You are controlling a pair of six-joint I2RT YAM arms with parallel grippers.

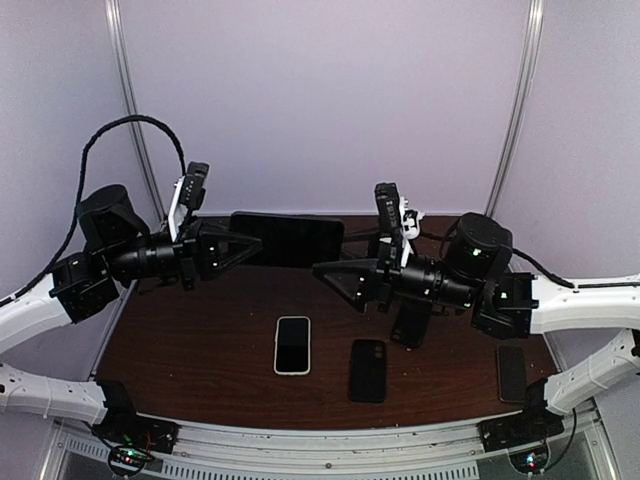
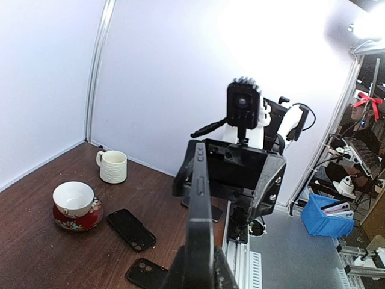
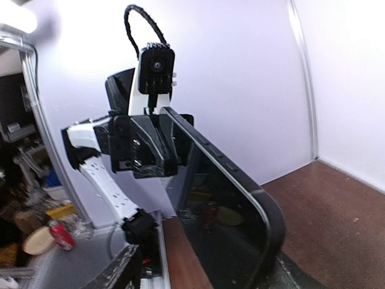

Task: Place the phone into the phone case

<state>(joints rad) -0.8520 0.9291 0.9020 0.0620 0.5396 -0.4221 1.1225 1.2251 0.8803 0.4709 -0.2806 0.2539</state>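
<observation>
Aloft, left hand [image 1: 250, 243] clamps the phone [image 1: 295, 238]; right hand [image 1: 322, 270], state unclear, alongside; phone case [image 1: 368, 370] below.

In the top view soft, even light is thrown from above, and only faint shadows are laid on the table [image 1: 200, 350] below the left gripper [image 1: 252, 244]. In the left wrist view the wall [image 2: 289, 36] above the right gripper [image 2: 233, 179] is blown out by glare, and straight lines are bowed at the edges. Dim reflections are carried on the screen of the phone [image 3: 222, 223] in the right wrist view.
</observation>
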